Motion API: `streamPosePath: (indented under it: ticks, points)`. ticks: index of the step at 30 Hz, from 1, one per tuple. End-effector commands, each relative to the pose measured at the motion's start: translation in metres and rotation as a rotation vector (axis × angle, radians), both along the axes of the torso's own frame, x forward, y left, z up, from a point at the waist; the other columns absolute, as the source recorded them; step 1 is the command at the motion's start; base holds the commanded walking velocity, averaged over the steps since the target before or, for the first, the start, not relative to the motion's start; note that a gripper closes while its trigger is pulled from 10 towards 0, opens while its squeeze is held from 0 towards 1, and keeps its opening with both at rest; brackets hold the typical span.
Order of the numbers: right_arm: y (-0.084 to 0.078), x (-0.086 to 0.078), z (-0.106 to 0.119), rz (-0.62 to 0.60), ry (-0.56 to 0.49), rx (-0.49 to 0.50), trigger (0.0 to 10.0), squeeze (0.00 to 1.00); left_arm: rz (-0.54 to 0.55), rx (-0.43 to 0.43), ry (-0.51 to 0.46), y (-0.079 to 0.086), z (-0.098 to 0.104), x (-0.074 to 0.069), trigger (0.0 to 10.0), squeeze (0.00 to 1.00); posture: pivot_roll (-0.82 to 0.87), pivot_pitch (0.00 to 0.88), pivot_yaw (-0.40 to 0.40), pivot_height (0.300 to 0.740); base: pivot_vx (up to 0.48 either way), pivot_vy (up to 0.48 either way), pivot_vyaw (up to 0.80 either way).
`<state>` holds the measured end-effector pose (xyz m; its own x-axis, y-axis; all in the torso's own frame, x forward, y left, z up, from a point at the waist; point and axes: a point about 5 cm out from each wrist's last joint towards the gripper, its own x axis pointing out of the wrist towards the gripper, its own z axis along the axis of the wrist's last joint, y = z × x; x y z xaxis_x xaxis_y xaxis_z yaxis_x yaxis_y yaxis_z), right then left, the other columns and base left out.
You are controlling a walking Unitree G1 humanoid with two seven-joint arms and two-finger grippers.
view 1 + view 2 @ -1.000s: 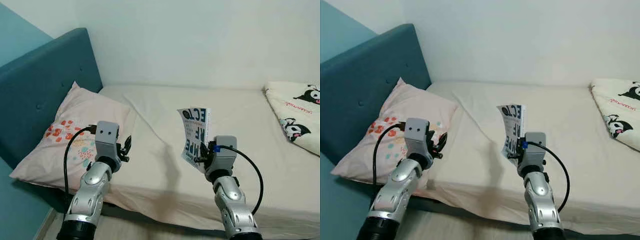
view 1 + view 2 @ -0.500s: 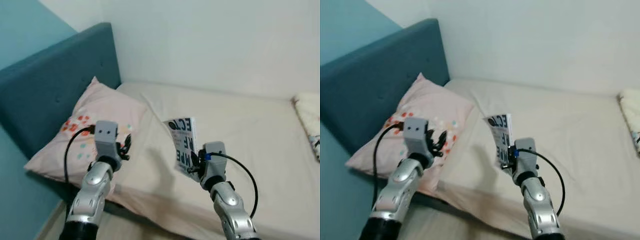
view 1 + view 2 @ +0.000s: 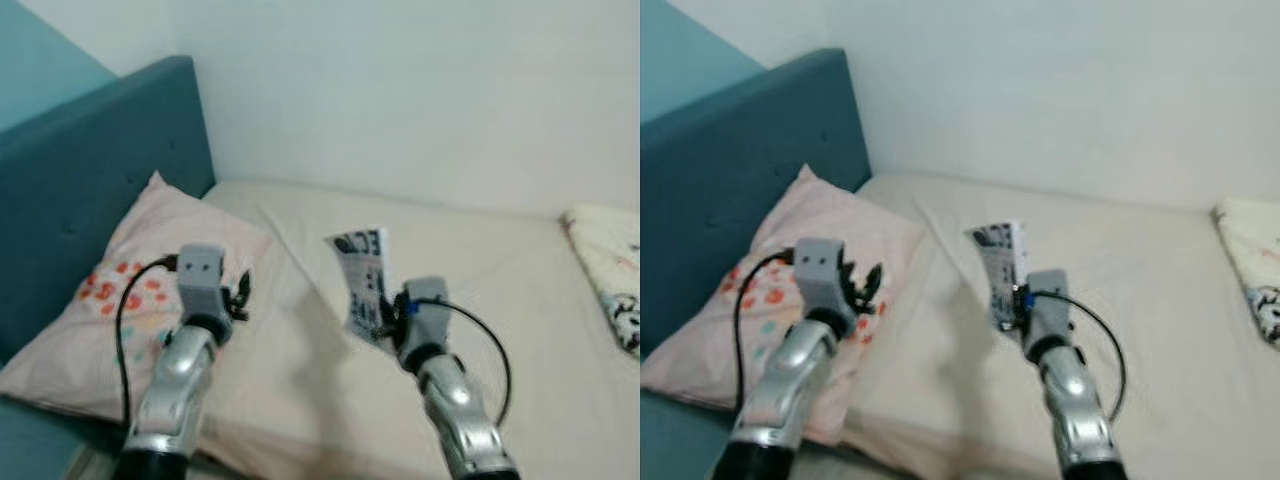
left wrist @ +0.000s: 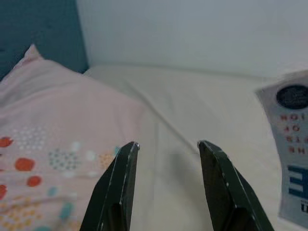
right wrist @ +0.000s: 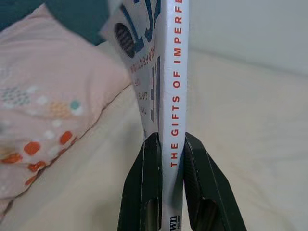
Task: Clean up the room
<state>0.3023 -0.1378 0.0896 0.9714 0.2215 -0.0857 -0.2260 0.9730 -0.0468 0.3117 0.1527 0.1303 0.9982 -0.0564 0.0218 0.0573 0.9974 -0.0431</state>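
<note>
My right gripper (image 3: 388, 312) is shut on a white paperback book (image 3: 363, 283) with dark lettering, held upright over the cream bed (image 3: 480, 290). In the right wrist view the book's spine (image 5: 172, 96) stands clamped between the two black fingers (image 5: 144, 183). My left gripper (image 3: 238, 293) hovers over the near edge of the pink pillow (image 3: 120, 290). In the left wrist view its fingers (image 4: 120, 187) are spread apart with nothing between them, and the pillow (image 4: 53, 154) and the book (image 4: 288, 144) lie beyond.
A teal padded headboard (image 3: 80, 170) rises on the left, with a white wall (image 3: 400, 90) behind the bed. A white blanket with black cartoon figures (image 3: 610, 270) lies at the far right of the mattress.
The camera has swung, so the whole scene has shifted and the printed blanket shows again at the right. Both arms have moved a little at the same height, and the book stays in the right gripper.
</note>
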Motion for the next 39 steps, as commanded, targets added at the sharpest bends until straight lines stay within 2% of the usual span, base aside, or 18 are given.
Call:
streamPosePath:
  ticks: [1, 10, 28, 32, 39]
  points:
    - [-0.0053, 0.0005, 0.0055, -0.02, -0.026, -0.003, 10.0, 0.0, 0.002, -0.009, 0.012, 0.0, -0.0032, -0.0024, 10.0, 0.0, 0.02, 0.001, -0.016, 0.74, 0.0, 0.0, 0.0]
    - [-0.0055, -0.001, 0.0039, -0.025, -0.023, 0.001, 10.0, 0.0, -0.021, -0.001, 0.011, -0.0007, -0.0035, -0.0029, 10.0, 0.0, 0.02, 0.0, -0.008, 0.74, 0.0, 0.069, 0.0]
    - [-0.0021, -0.0014, 0.0031, -0.026, -0.025, 0.008, 10.0, 0.0, -0.035, 0.0, 0.006, 0.0, -0.0016, -0.0034, 10.0, 0.0, 0.03, 0.0, -0.004, 0.74, 0.0, 0.443, 0.0]
    - [-0.0008, -0.0012, 0.0032, -0.026, -0.026, 0.014, 10.0, 0.0, -0.051, 0.009, -0.03, -0.0029, 0.0048, -0.004, 10.0, 0.0, 0.04, 0.0, 0.0, 0.74, 0.0, -0.24, 0.0]
    - [-0.0004, -0.0012, 0.003, -0.031, -0.027, 0.022, 10.0, 0.0, -0.056, 0.009, -0.031, -0.0042, 0.0056, -0.0039, 10.0, 0.0, 0.04, 0.0, 0.002, 0.74, 0.0, -0.48, 0.0]
